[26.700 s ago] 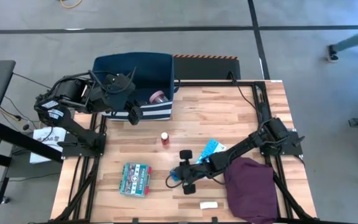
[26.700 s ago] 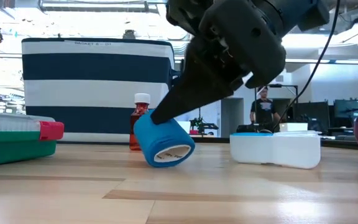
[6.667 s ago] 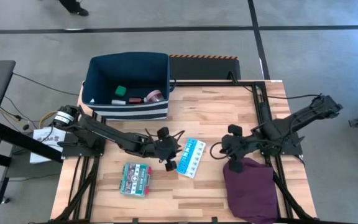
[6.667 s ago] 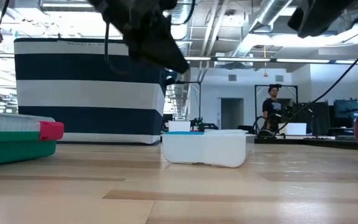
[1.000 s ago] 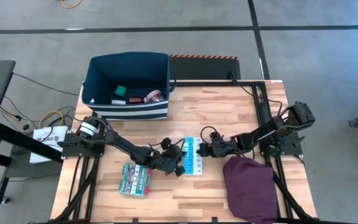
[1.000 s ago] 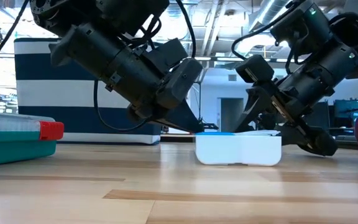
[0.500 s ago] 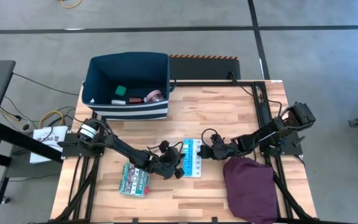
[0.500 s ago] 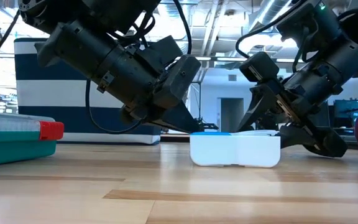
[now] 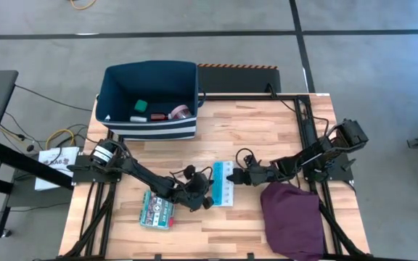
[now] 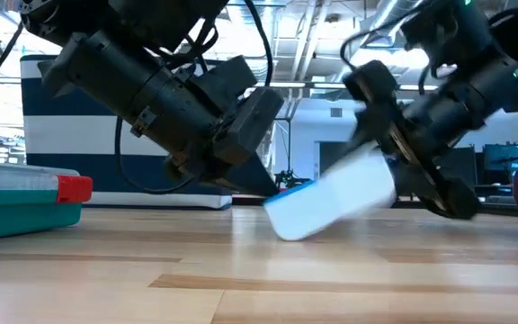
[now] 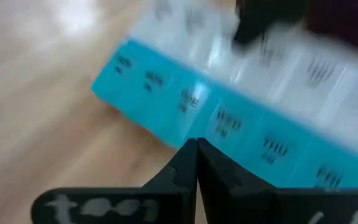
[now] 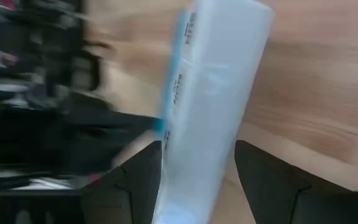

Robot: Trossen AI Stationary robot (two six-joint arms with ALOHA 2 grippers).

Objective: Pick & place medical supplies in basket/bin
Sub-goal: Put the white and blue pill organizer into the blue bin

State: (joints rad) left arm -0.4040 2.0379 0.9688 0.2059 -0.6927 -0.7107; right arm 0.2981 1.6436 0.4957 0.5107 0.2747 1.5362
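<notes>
Right claw (image 9: 230,176) spread around tilted pill organizer (image 9: 222,184), seemingly gripping, left claw (image 9: 207,190) pressed together beside.

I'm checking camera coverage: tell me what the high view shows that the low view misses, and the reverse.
Only the high view looks into the navy bin, with the pink cup and green tape roll inside, and shows the whole purple cloth.

Only the low view shows the pill organizer tilted, one end lifted off the table, and the room behind.

Both show the left gripper and right gripper at the organizer, plus the green-red box.
</notes>
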